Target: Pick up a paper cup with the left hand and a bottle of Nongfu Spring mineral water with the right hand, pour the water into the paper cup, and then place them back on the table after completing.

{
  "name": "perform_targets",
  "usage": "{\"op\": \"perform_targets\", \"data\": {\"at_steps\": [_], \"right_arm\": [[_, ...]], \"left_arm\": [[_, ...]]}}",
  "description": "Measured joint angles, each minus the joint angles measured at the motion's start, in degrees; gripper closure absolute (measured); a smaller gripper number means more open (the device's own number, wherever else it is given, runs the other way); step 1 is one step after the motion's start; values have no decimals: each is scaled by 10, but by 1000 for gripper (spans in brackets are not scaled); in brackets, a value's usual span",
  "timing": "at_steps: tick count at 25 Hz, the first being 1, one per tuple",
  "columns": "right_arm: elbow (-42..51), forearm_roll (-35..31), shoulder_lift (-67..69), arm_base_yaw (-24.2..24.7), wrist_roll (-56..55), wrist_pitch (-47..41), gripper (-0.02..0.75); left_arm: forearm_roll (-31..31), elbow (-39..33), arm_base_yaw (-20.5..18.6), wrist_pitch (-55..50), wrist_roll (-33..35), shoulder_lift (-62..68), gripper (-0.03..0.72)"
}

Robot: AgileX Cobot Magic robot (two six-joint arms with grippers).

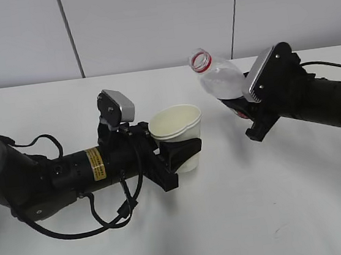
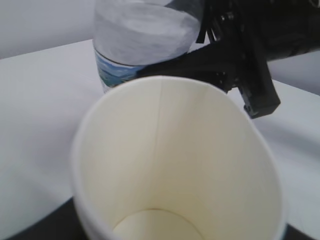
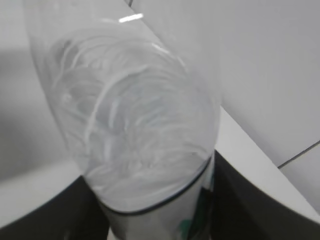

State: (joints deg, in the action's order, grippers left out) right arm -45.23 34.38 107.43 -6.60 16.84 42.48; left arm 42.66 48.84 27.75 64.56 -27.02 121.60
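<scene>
- Paper cup, a cream-white open-topped cup, sits upright in the left hand, slightly above the large plain white table or just at its surface; which of the two cannot be told; the left hand, a black arm with a yellow sticker and a silver-grey block on top, has its two black fingers closed against the cup's sides, squeezing the rim a little out of round.
- From the left wrist view the paper cup fills the frame; its inside looks dry and pale, with the round bottom visible; the bottle stands just behind its far rim.
- Right of the cup, the clear plastic mineral water bottle with a red neck ring and no cap is held off the table, tilted with its open mouth up and to the left, near the cup but apart from it.
- The right hand, a black arm with a silver-grey block and no sticker, has its fingers closed around the bottle's lower body.
- In the right wrist view the bottle fills the frame, clear and ribbed, with dark fingers on both sides; the water level cannot be made out.
</scene>
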Motion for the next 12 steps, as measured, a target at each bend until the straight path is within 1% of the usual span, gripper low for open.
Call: {"op": "perform_targets", "data": {"at_steps": [7, 12], "right_arm": [[0, 0, 0, 0, 59, 0, 363], [0, -4, 0, 0, 104, 3, 363]], "left_arm": [[0, 0, 1, -1, -1, 0, 334], [-1, 0, 11, -1, -1, 0, 334]]}}
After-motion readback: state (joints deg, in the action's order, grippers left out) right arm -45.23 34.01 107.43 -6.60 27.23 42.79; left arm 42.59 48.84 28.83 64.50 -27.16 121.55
